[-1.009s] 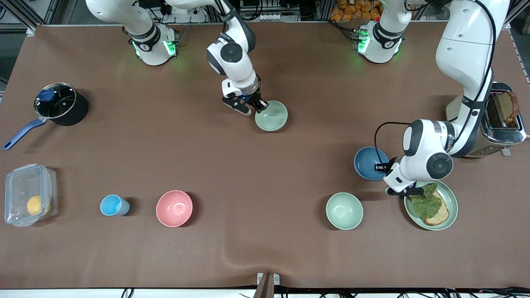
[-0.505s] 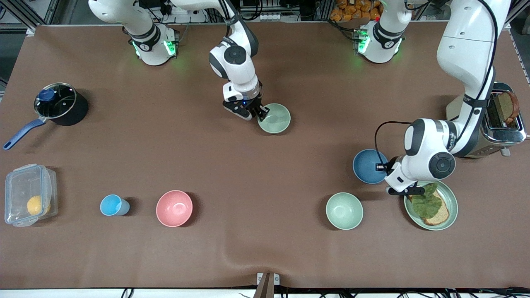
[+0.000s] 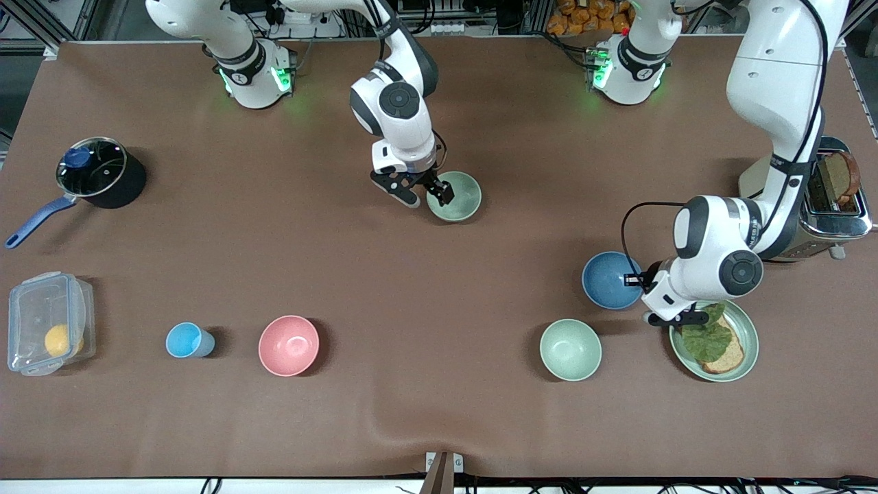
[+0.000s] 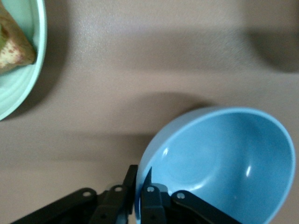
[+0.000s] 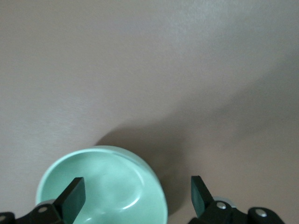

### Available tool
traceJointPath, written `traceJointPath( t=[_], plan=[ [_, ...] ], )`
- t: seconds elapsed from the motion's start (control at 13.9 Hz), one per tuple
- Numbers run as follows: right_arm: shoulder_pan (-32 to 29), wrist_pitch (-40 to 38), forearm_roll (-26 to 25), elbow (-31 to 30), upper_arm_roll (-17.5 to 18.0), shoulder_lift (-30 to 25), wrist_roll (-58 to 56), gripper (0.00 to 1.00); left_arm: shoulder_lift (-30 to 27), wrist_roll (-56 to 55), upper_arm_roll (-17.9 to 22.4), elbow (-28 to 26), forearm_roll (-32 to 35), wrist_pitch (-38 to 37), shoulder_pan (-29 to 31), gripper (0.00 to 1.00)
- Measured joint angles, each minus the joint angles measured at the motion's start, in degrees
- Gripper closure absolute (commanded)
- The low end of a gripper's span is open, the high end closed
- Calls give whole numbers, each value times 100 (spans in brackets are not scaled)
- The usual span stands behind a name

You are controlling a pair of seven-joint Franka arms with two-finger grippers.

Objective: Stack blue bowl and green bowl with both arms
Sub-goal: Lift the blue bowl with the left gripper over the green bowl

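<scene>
Toward the left arm's end of the table (image 3: 439, 412), the left tool (image 3: 632, 279) is clenched on the rim of the blue bowl (image 3: 609, 280), a round, matte, dusty-blue bowl with a smooth plain inside. In the left wrist view its two thin black fingers (image 4: 148, 200) pinch the bowl's (image 4: 224, 163) wall, one inside and one outside. Just beside this bowl, nearer the front camera, lies a pale green plate (image 3: 748, 343) with toast and a crinkled leaf.

Near the middle of the table, closer to the robots' bases, the green bowl (image 3: 458, 197) rests on the brown, slightly grainy table cover. It is round, matte and sage green. The right tool (image 3: 423, 195) is at its rim, released: in the right wrist view its black fingers (image 5: 72, 195) stand wide apart, one above the bowl's (image 5: 103, 186) hollow and one outside the wall.

Nearer the front camera stand a paler mint bowl (image 3: 570, 349), a pink bowl (image 3: 289, 345), a small light-blue cup (image 3: 186, 340) and a clear plastic box (image 3: 45, 324). A dark pot (image 3: 103, 171) with a glass lid sits at the right arm's end, and a shiny metal toaster (image 3: 833, 199) at the left arm's end.
</scene>
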Motion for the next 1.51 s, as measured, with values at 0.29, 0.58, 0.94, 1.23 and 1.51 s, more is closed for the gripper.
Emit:
traceJointPath(
  t=[0.29,0.58,0.94,1.23,1.51],
  plan=[
    [-106,-276,7,33,-96,-173,435,0,-253,-280,-174,-36,-24,-61,-14,100],
    [-435,-497,506,30,-107,-246,679,0,-465,-1002,-752,-58,-25,-305,-47,100],
    [-660,-549,1943,-45,-114,-166,692,0,-999,-1964,-1663,-426,-100,-454,-64,100],
    [-763,-370,2658,-172,-111,108,678,0,-1068,-3087,-2385,-555,-149,-412,-278,100],
    [-756,-128,3872,-245,-74,335,129,0,-1041,-3429,-2488,-702,-612,138,-612,100]
  ],
)
